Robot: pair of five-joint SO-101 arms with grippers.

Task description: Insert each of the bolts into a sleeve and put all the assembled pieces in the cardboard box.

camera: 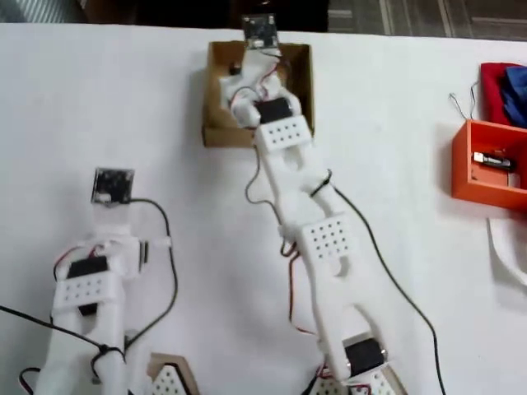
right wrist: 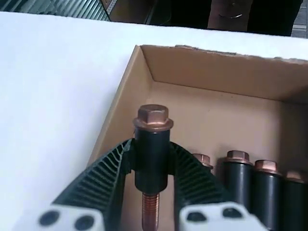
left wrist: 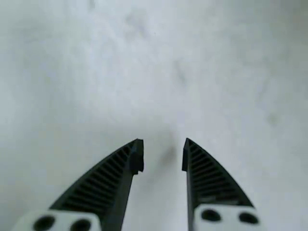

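The right tool (camera: 244, 85) hangs inside the cardboard box (camera: 222, 136).

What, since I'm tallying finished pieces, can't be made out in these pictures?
- High view: the cardboard box's inside, covered by the right arm.
- Right wrist view: the count of assembled pieces in the box; the picture's edge cuts the row off, and the right gripper hides part.
- High view: the orange box contents, too small.

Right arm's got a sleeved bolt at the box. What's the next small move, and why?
Probably lower it a little and open the right jaws. They are shut on the sleeve with its bolt through it, held over the cardboard box, next to the row of assembled pieces already inside, so release looks like what is left.
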